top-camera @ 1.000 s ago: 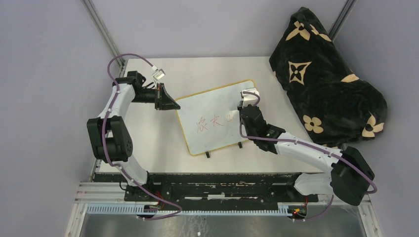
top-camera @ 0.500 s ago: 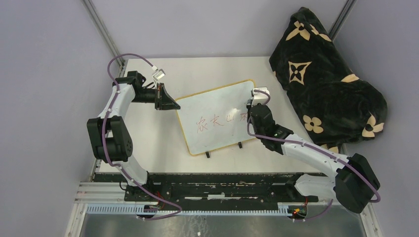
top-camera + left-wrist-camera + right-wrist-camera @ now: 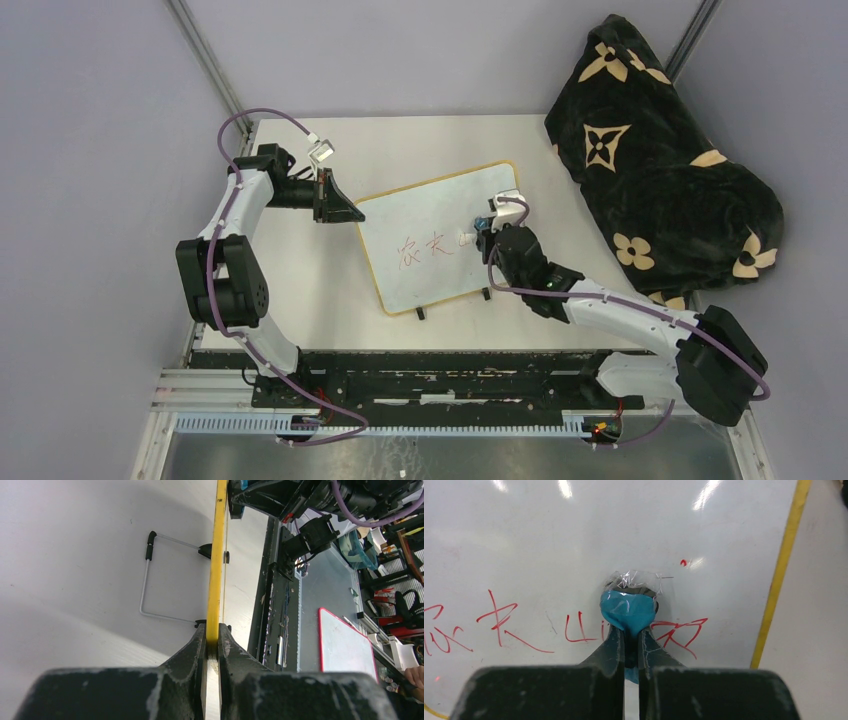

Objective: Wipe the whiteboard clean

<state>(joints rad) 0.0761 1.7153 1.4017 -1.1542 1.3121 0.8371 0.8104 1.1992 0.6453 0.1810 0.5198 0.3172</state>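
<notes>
Right arm's the only mover: half a second back the right gripper [image 3: 483,228] sat out by the board's right frame, and now it's swung back left toward the writing. The left arm hasn't budged.

So the whiteboard [image 3: 430,205] stands propped up in the middle of the table [image 3: 300,270], turned at an angle, with its black feet [image 3: 420,313] poking out on the near edge. It has red handwriting [image 3: 422,246] left on the lower left part, while the upper part looks clean.

As for handling, it looks like a thin, stiff, light panel with a slick face, so it would probably skate around under a wipe unless it's pinned. The yellow frame [image 3: 216,555] is the sensible spot to grab. That's exactly where the left gripper [image 3: 212,640] is, fingers pressed together on the frame at the board's left side. That edge is lifted off the table.

The right gripper is pinching a blue eraser block [image 3: 628,610] with some clear wrap on it, pushed against the board right over the last red strokes. Wiping isn't finished by the look of it.

Off to the right, apart from the board, a black blanket [image 3: 660,170] with tan flower prints is bunched up.
</notes>
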